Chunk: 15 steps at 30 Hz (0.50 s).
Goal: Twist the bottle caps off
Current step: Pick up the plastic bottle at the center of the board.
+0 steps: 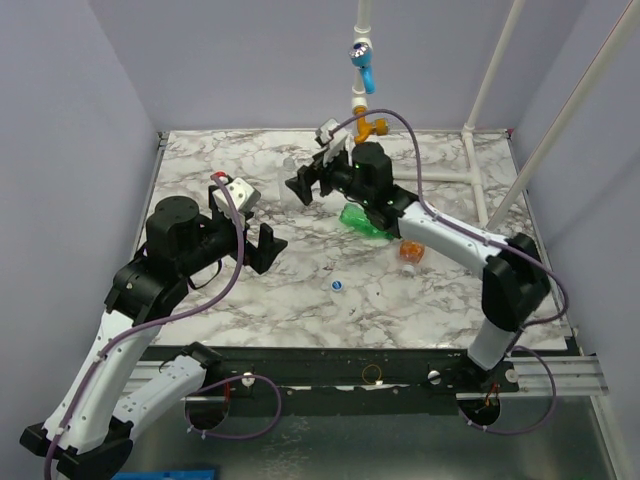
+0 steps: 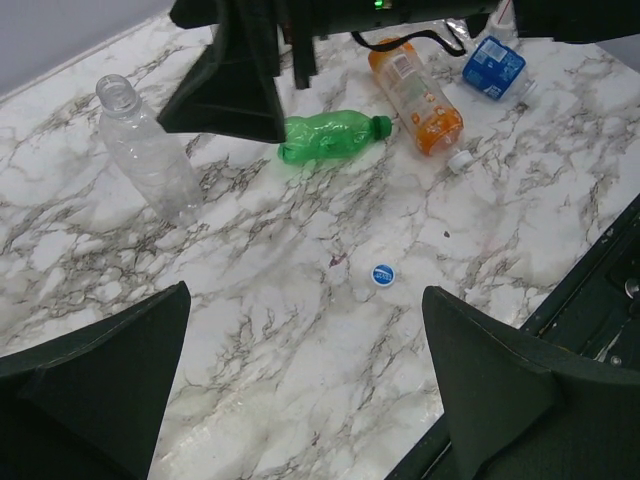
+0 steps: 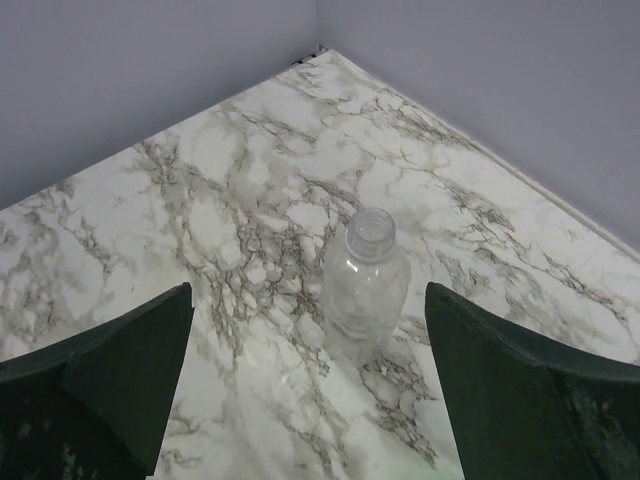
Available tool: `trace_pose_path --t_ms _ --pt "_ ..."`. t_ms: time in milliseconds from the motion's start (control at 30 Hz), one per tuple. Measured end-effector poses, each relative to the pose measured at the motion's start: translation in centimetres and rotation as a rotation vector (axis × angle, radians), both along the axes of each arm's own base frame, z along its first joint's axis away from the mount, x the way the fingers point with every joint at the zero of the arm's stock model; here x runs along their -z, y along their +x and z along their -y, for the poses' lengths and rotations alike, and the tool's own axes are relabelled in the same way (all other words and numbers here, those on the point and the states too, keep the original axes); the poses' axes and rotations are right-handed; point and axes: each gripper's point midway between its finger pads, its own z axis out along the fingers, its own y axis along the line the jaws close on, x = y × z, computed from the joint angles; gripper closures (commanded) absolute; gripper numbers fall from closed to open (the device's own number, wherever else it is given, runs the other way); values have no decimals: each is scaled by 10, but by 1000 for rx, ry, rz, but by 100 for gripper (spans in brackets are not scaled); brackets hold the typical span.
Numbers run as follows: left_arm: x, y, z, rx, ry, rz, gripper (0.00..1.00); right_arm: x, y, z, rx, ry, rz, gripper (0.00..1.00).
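A clear bottle (image 3: 367, 280) stands upright with its neck open and no cap; it also shows in the left wrist view (image 2: 145, 150). My right gripper (image 3: 310, 400) is open and empty, hovering just short of this bottle (image 1: 308, 185). A green bottle (image 2: 330, 138) lies on its side with a green cap (image 2: 381, 124) on. An orange bottle (image 2: 415, 95) lies beside it with a whitish cap (image 2: 460, 160) on. A bottle with a blue label (image 2: 493, 65) lies further right. A loose blue cap (image 2: 382, 275) lies on the marble (image 1: 337, 285). My left gripper (image 2: 305, 400) is open and empty over bare marble (image 1: 265, 250).
The marble table (image 1: 250, 310) has purple walls at the back and sides. White pipes with blue and orange fittings (image 1: 365, 70) stand at the back. The black front rail (image 1: 330, 365) runs along the near edge. The right arm (image 1: 450, 235) stretches over the green and orange bottles.
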Motion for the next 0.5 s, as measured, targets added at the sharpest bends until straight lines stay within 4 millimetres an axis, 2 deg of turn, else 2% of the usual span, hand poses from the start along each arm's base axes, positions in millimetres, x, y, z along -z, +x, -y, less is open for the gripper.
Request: trace_pose_path --t_ms 67,133,200,300,433,500 --pt "-3 0 1 3 -5 5 1 -11 -18 15 -8 9 16 0" --pt "-6 -1 2 10 -11 9 1 -12 -37 31 -10 4 16 0" --pt "-10 -2 2 16 -18 13 1 -3 -52 47 -3 -12 1 0" --pt "-15 -3 5 31 -29 17 1 28 -67 75 34 -55 -48 0" --pt "-20 -2 8 44 -35 18 1 78 -65 124 154 -104 -156 0" --pt "-22 -1 10 53 -38 17 1 87 -45 160 257 -93 -192 0"
